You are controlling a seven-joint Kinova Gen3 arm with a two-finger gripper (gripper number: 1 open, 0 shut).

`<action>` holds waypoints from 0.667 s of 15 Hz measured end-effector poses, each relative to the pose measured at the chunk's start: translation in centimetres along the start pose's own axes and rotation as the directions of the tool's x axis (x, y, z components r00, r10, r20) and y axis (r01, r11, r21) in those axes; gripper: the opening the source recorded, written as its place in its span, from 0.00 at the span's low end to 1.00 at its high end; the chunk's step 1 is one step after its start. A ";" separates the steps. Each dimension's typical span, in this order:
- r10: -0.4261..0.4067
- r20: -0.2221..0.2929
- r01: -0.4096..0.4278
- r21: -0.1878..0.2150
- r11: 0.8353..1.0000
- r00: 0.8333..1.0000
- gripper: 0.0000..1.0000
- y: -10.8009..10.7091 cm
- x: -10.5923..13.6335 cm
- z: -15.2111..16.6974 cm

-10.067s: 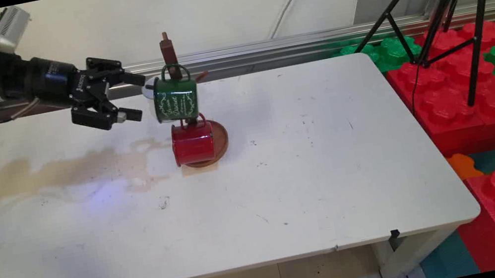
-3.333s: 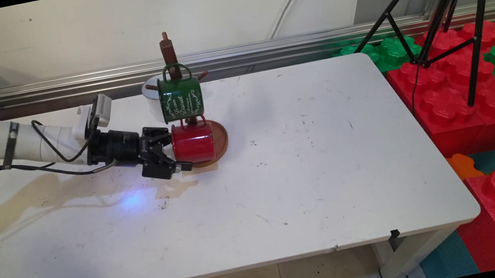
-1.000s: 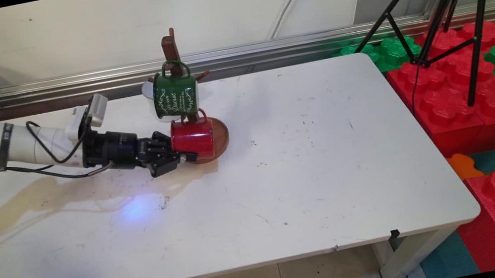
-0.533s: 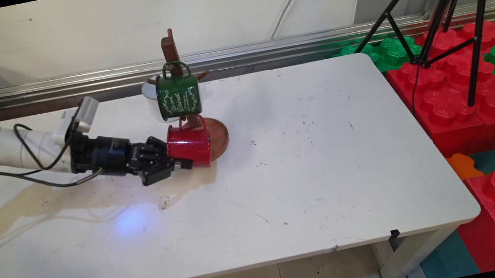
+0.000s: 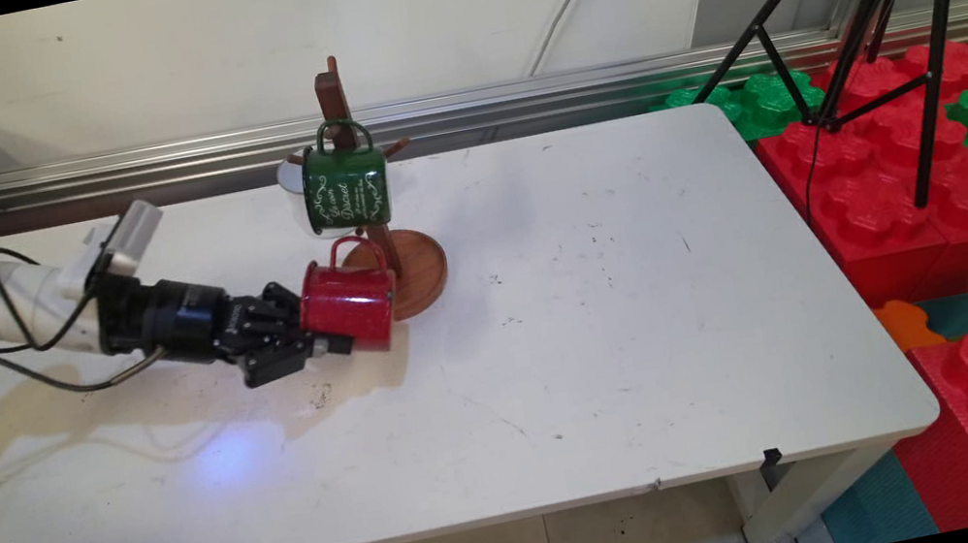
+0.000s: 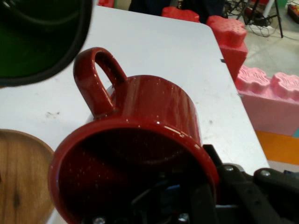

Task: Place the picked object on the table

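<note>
The only writing I can see is white ornamental script on the green mug (image 5: 344, 189) hanging on the wooden stand; it seems to read "Le Cafe Dessert", though I can't be sure.

white mug (image 5: 288, 174) mostly hidden behind green mug (image 5: 345, 188)

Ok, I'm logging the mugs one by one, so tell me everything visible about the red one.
The red mug is glossy, finely speckled, enamel-looking, with a loop handle pointing up. It lies on its side off the table, mouth toward the gripper, which is shut on its rim, one finger inside. It is clear of the wooden stand, just left of its base and below the hanging green mug.
</note>
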 end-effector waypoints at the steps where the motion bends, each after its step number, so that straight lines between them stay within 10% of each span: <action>1: 0.003 0.003 -0.003 -0.004 1.000 1.000 0.00 0.2 0.0 -0.3; 10: 0.044 0.044 -0.044 -0.009 0.999 0.998 0.00 1.7 0.6 -4.4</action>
